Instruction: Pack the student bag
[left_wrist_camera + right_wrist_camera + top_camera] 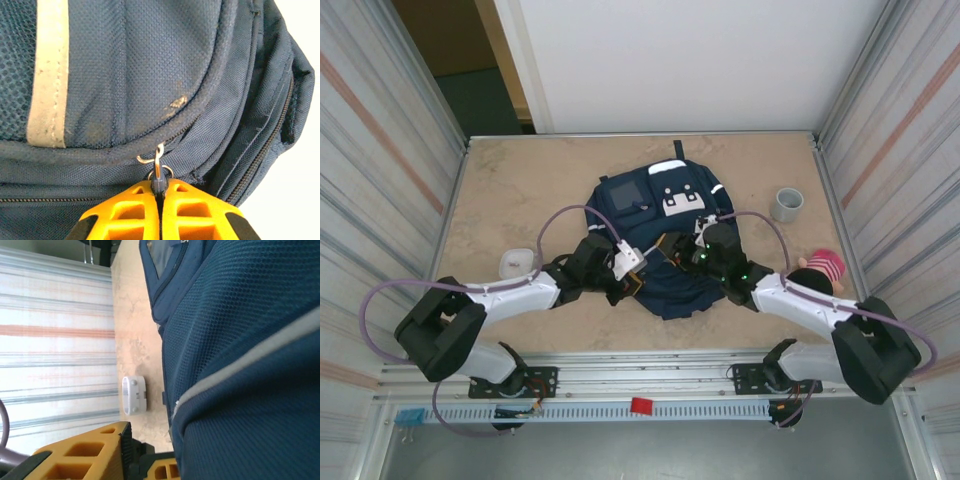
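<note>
- The student bag (665,225) lies flat in the middle of the table (510,190). Its front faces up, its top handle points to the far edge and its lower end points toward the arm bases.
- In the top view, the grey window and the white buckle patches sit on the bag's far half, and both arms reach in over the near half.
- Your left gripper (159,195) is closed tight, with the yellow fingers (125,210) pressed together on a zipper pull (158,165). Its metal ring and tab stick up just above the fingertips.
- That zipper runs along a curved seam of a front pocket. A white reflective stripe (47,75) runs down the fabric to the upper left of it.
- Your right gripper (698,250) sits on the bag's right side, close to the left one and facing it.
- In the right wrist view, one yellow finger (90,455) shows at the lower edge and navy mesh fabric covers most of the other. You cannot tell how wide the jaws stand or whether any fabric is caught between them.
- A small white case (517,263) lies on the table just left of the bag, near the left arm.
- A grey cup (786,204) stands upright to the right of the bag, well apart from it.
- A soft toy with a pink striped cap (820,268) rests by the right arm, near the table's right edge.
</note>
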`<state>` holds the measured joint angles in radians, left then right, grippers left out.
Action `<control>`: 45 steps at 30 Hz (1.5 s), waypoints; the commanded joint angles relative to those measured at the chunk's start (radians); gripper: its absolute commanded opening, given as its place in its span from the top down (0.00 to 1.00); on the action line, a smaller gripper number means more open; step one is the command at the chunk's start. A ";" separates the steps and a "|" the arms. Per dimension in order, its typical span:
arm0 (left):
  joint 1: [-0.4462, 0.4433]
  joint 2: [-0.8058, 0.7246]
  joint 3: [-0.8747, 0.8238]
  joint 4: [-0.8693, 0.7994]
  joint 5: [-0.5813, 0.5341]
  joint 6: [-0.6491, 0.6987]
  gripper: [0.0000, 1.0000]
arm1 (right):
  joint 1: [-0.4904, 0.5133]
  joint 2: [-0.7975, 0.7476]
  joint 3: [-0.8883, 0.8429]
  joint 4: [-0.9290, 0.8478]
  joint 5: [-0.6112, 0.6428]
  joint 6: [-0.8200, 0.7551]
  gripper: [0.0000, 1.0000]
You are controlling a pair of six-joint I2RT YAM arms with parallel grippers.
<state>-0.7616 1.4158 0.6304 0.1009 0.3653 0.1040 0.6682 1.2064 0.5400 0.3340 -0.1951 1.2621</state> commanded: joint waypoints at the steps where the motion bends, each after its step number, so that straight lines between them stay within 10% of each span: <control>1: -0.011 0.010 0.022 0.008 0.071 0.009 1.00 | -0.015 -0.062 -0.057 -0.034 0.041 -0.013 0.73; 7: -0.038 0.033 0.039 0.005 0.156 0.020 1.00 | -0.019 -0.064 -0.103 0.007 0.041 0.010 0.95; 16: -0.110 0.056 0.076 0.096 0.193 -0.027 0.97 | -0.009 -0.056 -0.107 0.036 0.037 0.013 0.99; 25: -0.128 -0.020 0.120 -0.057 0.072 0.104 0.56 | -0.069 -0.098 -0.047 -0.107 -0.095 -0.132 0.98; 34: -0.123 -0.221 0.045 -0.085 -0.281 0.466 0.25 | -0.221 -0.055 0.138 -0.384 -0.409 -0.407 0.99; 45: -0.081 -0.017 0.109 0.046 -0.191 0.657 0.23 | -0.247 -0.023 0.187 -0.432 -0.469 -0.456 0.99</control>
<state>-0.8562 1.3708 0.7052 0.0654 0.1524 0.7002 0.4213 1.1824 0.6788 -0.0841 -0.5800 0.8558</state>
